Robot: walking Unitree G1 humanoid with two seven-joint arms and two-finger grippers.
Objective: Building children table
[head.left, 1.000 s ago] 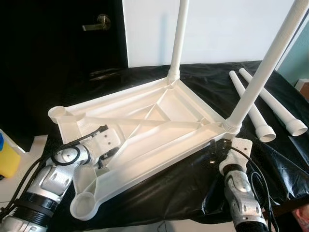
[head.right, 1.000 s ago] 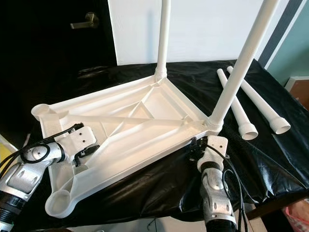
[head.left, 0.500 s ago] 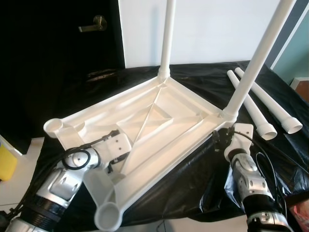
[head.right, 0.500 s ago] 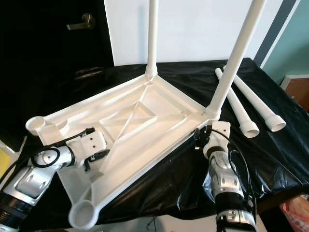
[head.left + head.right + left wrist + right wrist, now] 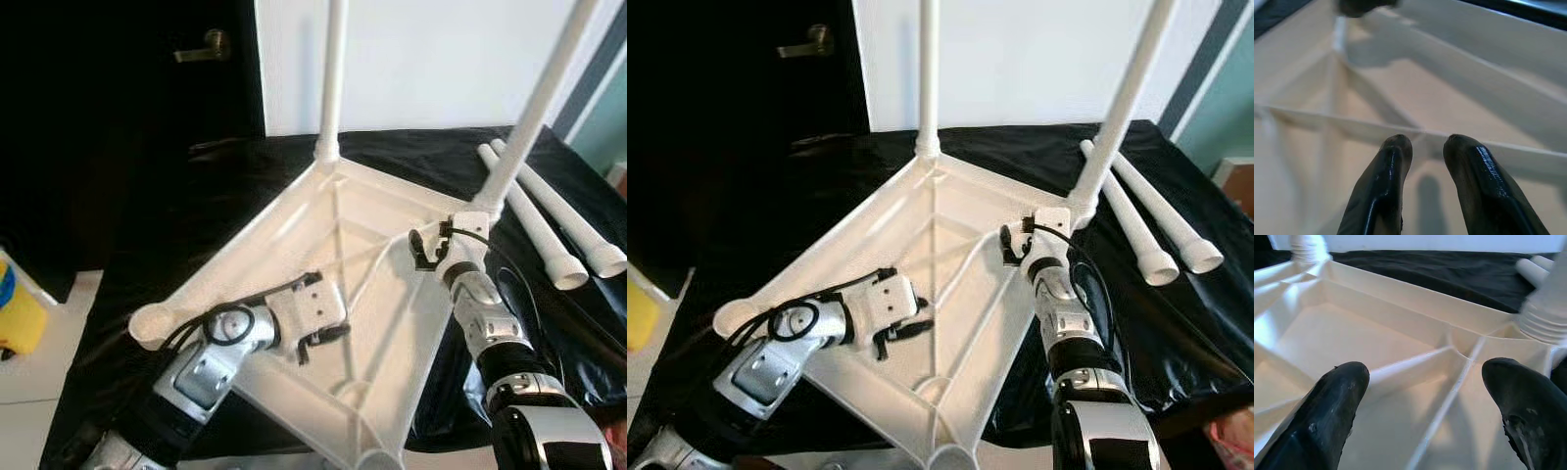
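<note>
White upside-down tabletop (image 5: 392, 323) runs from 5 to 11 o'clock, your left gripper (image 5: 1422, 147) over its ribs, right gripper (image 5: 1420, 396) open.

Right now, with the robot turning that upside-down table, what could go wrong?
1. The table top has a corner past the front edge of the black cloth, so it might slide off.
2. Its two tall legs stand up high, so it could tip if turned fast.
3. The two loose legs lie close beside it and might get knocked and roll away.
The left gripper and the open right gripper are both over the tabletop.
</note>
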